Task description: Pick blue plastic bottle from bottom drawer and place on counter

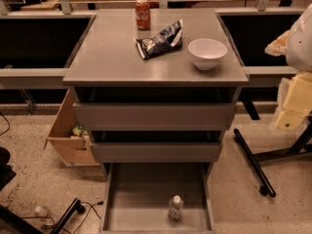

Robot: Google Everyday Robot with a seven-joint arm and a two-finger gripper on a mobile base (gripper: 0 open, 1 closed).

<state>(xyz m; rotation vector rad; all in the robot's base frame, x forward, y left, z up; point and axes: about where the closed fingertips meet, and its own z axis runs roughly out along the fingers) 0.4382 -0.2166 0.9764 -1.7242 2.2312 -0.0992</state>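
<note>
The blue plastic bottle (175, 207) is clear with a white cap. It stands upright on the floor of the open bottom drawer (131, 199), near the drawer's front and right of its middle. The counter (112, 52) is the grey cabinet top above. My gripper (291, 112) is at the right edge of the view, at the end of the white and yellowish arm. It hangs beside the cabinet at a height above the counter, well above and to the right of the bottle. It touches nothing.
On the counter stand a red soda can (142, 14) at the back, a dark chip bag (161, 40) in the middle and a white bowl (207, 53) at the right. Two upper drawers (153, 116) are shut. A cardboard box (68, 133) sits at the left, black stand legs (253, 162) at the right.
</note>
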